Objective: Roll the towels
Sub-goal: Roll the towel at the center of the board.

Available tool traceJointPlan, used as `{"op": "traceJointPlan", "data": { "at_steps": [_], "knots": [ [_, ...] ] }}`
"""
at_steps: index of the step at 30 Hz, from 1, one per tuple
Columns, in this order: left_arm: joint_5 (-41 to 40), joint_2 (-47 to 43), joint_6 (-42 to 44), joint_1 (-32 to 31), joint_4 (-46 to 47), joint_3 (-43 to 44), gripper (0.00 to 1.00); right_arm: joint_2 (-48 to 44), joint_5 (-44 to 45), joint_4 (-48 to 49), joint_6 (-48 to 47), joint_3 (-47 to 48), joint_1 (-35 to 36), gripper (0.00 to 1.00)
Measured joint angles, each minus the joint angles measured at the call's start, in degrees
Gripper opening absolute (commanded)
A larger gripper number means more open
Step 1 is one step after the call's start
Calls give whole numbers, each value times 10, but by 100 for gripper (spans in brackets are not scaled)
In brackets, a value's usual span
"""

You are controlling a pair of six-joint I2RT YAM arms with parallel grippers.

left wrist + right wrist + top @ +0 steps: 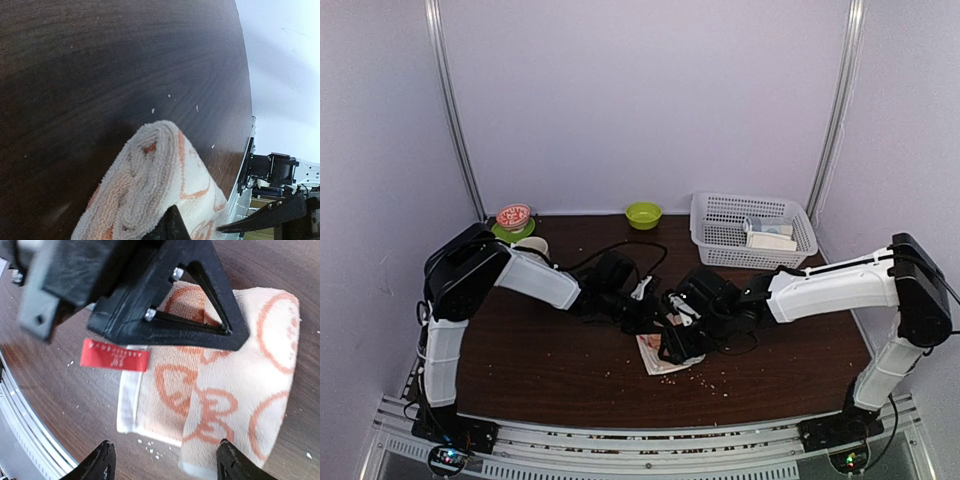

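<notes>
Pin towel (240, 390) on worktop (550, 350) with left hand; cannot tell its grip. Roll tight and even with right hand, now spread apart.

Top view: the towel (662, 362) is largely hidden under the left gripper (642, 300) and right gripper (685, 338); only its near corner shows. Left wrist view: the bottom edge crops the towel and all but one dark fingertip (172, 226). Right wrist view: the left gripper's blurred body covers the towel's far edge.
</notes>
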Motion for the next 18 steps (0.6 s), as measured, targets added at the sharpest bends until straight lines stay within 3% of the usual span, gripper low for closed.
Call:
{"op": "traceJointPlan", "data": {
  "at_steps": [8, 12, 18],
  "knots": [
    [2, 2, 0, 2, 0, 4, 0, -81, 50, -17, 30, -38, -41, 61],
    [2, 2, 0, 2, -1, 4, 0, -56, 75, -20, 49, -47, -67, 59],
    [2, 1, 3, 3, -4, 3, 0, 6, 82, -26, 54, -41, -49, 60]
  ]
}}
